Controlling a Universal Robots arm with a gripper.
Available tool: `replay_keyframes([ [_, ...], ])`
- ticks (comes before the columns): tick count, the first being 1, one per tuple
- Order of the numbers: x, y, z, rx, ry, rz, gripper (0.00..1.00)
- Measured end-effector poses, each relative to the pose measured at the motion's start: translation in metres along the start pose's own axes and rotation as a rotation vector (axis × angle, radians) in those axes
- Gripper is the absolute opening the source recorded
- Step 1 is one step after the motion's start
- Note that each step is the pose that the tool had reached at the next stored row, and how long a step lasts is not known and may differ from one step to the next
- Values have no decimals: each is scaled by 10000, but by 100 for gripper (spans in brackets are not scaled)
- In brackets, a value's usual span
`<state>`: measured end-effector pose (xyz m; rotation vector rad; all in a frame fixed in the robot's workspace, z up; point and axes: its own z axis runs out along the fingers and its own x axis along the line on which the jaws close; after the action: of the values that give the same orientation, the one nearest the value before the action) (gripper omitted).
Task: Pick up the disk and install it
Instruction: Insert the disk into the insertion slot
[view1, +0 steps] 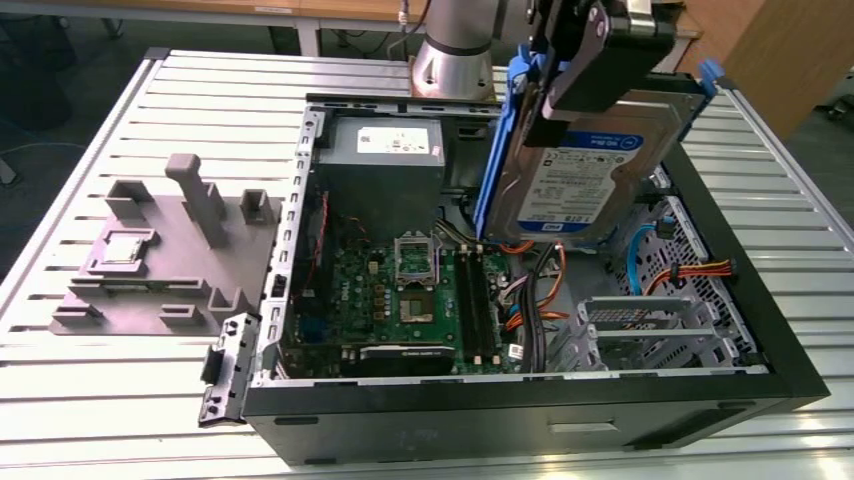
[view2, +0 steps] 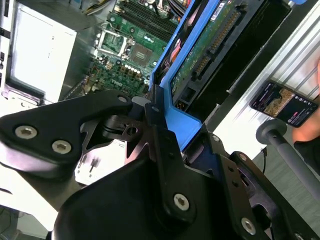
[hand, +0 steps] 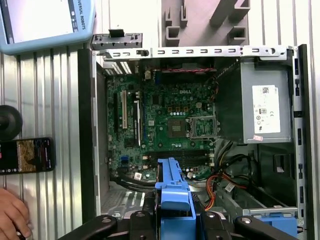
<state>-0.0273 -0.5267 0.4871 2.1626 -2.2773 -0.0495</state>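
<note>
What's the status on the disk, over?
Jaws shut on the disk. Disk held on edge above the open computer case, not yet installed. Orange cables below it.

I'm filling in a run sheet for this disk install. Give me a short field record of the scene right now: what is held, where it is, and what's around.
gripper: shut on the disk's blue carrier
disk: held tilted on edge over the open computer case, not yet seated
computer case: lying open on the table, motherboard exposed
drive cage: inside the case, below the disk
grey fixture: on the table beside the case, at the exterior view's left
phone: on the table outside the case, a hand near it
</note>
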Motion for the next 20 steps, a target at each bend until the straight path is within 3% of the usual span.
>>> replay_keyframes([
  [7,12,-185,26,0,-2,-2,37],
  [15,57,-230,97,16,0,-132,37],
  [20,65,-322,117,14,4,-142,37],
])
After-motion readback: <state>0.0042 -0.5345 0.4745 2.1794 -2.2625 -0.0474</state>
